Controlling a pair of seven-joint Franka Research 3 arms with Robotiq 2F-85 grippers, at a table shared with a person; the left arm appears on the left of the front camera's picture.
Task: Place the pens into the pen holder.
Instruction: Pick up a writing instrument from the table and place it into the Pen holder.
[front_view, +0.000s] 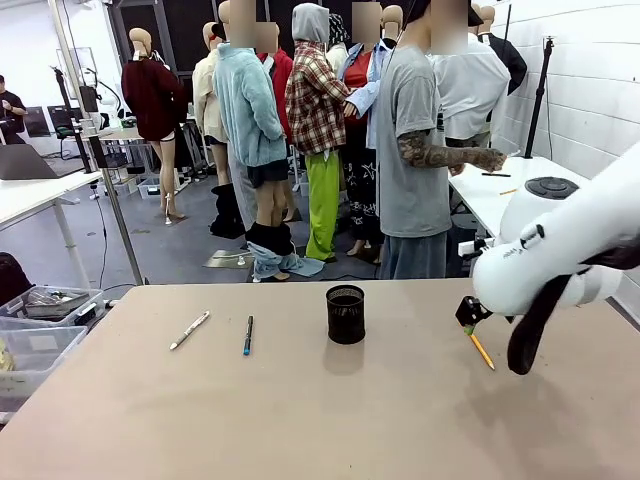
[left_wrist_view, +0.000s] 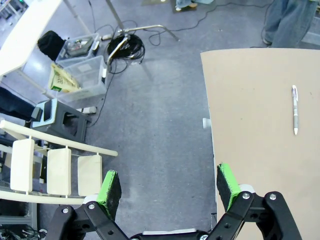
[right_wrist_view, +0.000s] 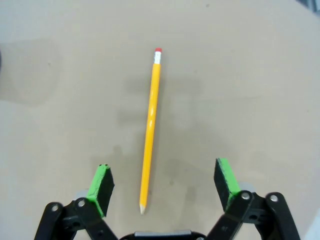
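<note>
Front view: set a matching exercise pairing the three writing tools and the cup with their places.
1 orange wooden pencil
2 white-silver pen
3 black pen with blue tip
4 black wire-mesh cylindrical pen holder

A upright near the middle of the table
B leftmost on the table
C lying under the open right gripper
D lying between 2 and 4

Pairs: 1-C, 2-B, 3-D, 4-A

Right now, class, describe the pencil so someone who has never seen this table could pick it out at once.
Start at the tan table and find the black mesh holder near its middle. Right of it, flat below the open right gripper, lies the pencil. It alone is orange with a red eraser; the white pen and black pen lie left of the holder.
</note>
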